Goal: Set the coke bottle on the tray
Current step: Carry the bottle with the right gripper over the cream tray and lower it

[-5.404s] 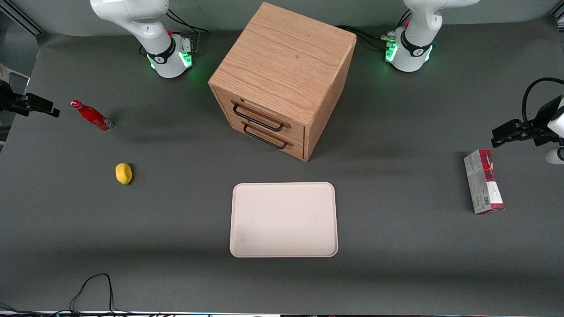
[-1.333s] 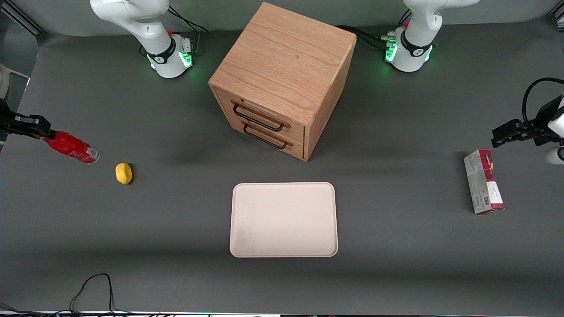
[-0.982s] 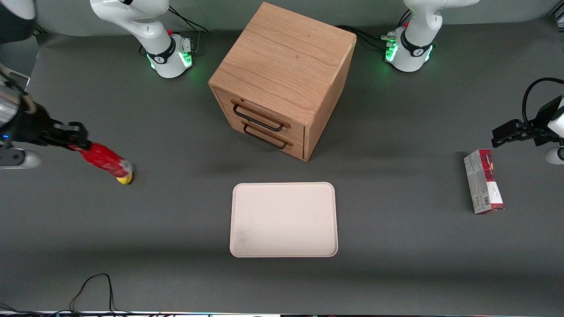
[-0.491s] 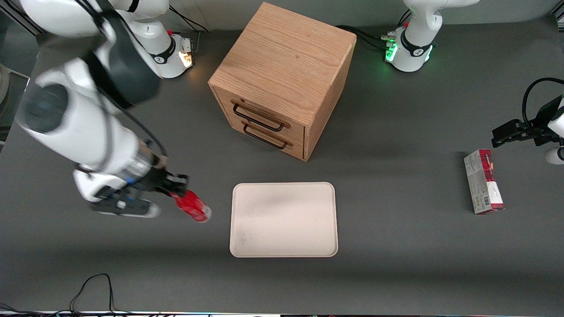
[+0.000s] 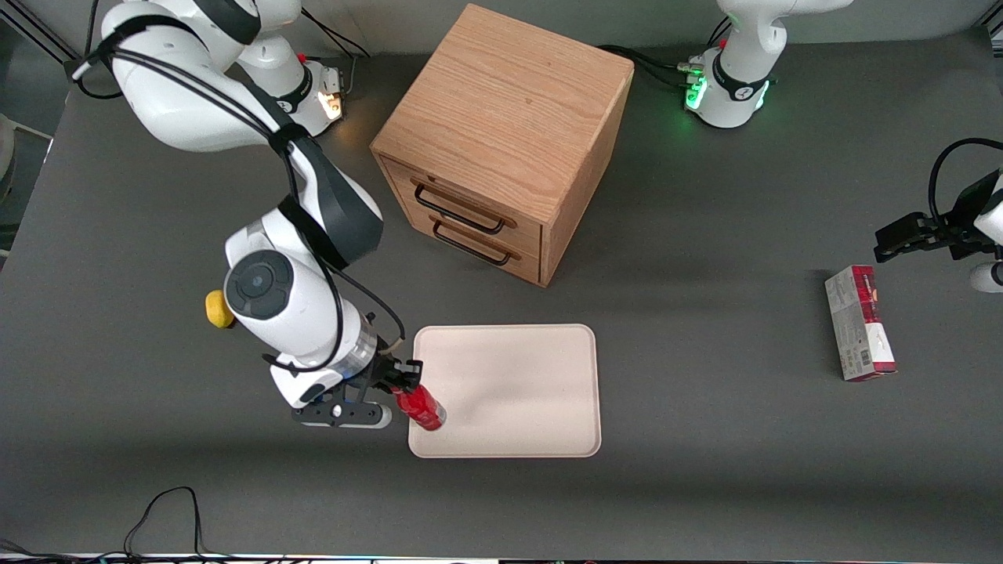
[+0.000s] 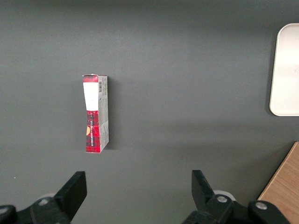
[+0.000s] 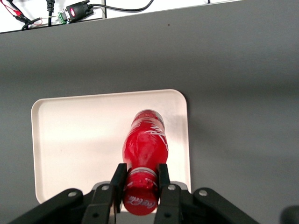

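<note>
Gripper (image 5: pixel 401 378) clamps the coke bottle (image 5: pixel 421 410) by its capped neck, base hanging free for set-down. The bottle hangs over the tray (image 5: pixel 517 392) near the corner toward the working arm's end, close to the counter's front-camera edge.

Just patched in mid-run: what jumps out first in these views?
The right arm's hand is shut on the neck of the slim red coke bottle, holding it over the edge of the flat cream rectangular tray. Farther from the camera stands a wooden two-drawer cabinet.
</note>
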Robot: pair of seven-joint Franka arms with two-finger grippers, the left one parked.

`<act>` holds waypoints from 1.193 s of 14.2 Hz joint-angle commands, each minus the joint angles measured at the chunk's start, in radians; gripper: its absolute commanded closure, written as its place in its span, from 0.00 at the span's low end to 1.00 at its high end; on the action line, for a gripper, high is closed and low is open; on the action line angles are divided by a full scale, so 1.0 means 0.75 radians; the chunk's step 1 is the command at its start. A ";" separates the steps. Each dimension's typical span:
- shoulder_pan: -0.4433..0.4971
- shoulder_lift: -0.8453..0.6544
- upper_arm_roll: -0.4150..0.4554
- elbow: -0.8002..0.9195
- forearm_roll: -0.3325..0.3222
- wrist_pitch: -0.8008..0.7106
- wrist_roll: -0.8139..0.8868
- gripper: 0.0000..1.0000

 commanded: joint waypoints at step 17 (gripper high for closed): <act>0.008 0.086 -0.025 0.003 -0.170 0.108 0.021 0.00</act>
